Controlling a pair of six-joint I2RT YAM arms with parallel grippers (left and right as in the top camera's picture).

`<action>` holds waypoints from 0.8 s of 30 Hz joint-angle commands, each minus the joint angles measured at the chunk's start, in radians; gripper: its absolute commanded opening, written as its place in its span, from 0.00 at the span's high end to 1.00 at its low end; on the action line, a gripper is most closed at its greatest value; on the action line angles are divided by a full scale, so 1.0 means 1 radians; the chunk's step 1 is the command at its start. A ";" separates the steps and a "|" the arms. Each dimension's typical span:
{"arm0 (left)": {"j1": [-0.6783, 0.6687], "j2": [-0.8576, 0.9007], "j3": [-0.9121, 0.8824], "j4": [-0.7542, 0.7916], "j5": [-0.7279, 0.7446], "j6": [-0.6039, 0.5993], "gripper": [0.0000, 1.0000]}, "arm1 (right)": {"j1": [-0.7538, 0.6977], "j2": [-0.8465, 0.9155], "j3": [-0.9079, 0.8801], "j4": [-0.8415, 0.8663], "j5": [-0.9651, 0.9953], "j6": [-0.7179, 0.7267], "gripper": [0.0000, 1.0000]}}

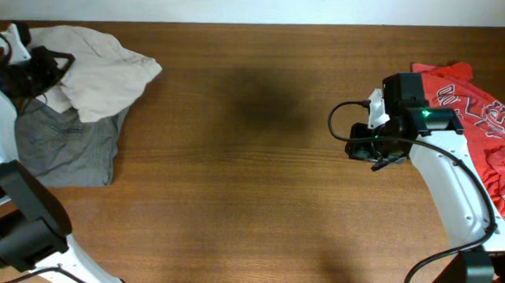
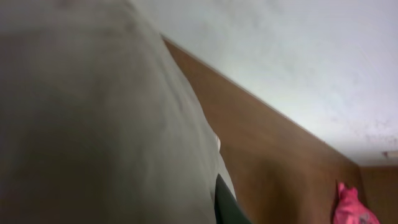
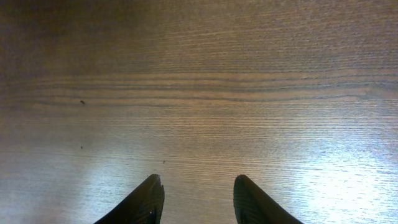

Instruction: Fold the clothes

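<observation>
— What lies on the wooden table [image 1: 249, 202]?
— At the left, grey shorts [image 1: 66, 153], and pale shorts [image 1: 104, 77] are held up partly over them. At the right edge, a red T-shirt [image 1: 495, 137].

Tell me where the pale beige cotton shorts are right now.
Overhead view: the pale beige cotton shorts hang above the wooden table's far-left corner, overlapping the grey-olive shorts, held by the left gripper at their left edge.
</observation>
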 commanded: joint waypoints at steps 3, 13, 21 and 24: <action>0.035 -0.015 0.062 0.211 0.137 -0.056 1.00 | -0.002 -0.018 -0.002 -0.001 0.016 0.001 0.58; 0.033 -0.015 0.067 0.492 0.106 -0.144 1.00 | -0.002 -0.018 -0.002 -0.035 0.020 0.001 0.58; 0.033 0.026 0.067 0.460 0.061 -0.061 1.00 | -0.002 -0.018 -0.002 -0.052 0.020 0.001 0.58; 0.034 0.026 0.070 0.506 0.074 -0.080 1.00 | -0.002 -0.018 -0.002 -0.063 0.021 0.001 0.58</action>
